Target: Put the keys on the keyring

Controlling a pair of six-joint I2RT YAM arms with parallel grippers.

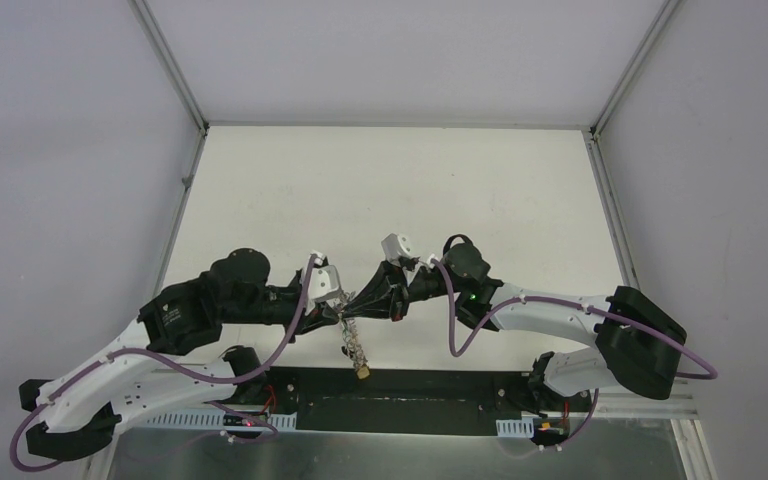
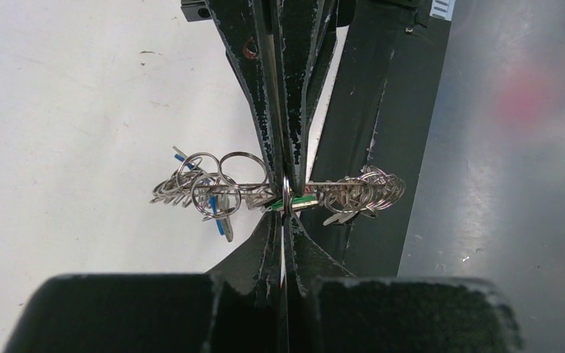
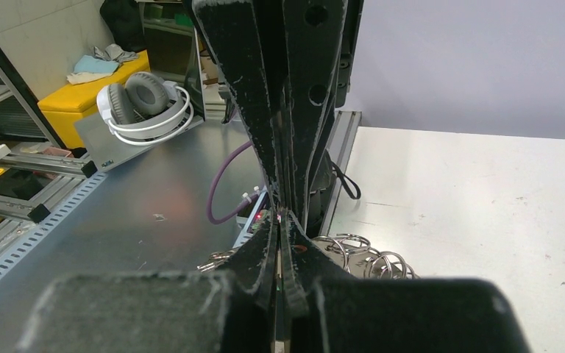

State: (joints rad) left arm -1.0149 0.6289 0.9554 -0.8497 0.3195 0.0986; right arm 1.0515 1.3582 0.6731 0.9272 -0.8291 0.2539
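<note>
Both grippers meet tip to tip above the table's near edge. The keyring [image 1: 355,345] hangs from them, a long bunch of small silver rings and keys with an orange tag at its low end. In the left wrist view the keyring [image 2: 360,193] runs sideways across the tips. A blue-tagged key [image 2: 221,220] hangs among the rings on its left part. A green tag [image 2: 301,201] lies right at the pinch. My left gripper [image 2: 285,213] [image 1: 341,317] is shut on a thin wire of the bunch. My right gripper [image 3: 279,219] [image 1: 353,309] is shut on it from the opposite side.
The white table [image 1: 390,190] stretches beyond the arms, walled left, right and behind. The black base rail [image 1: 400,400] runs just under the hanging bunch. Off the table, the right wrist view shows headphones [image 3: 143,103] and a yellow box [image 3: 92,99].
</note>
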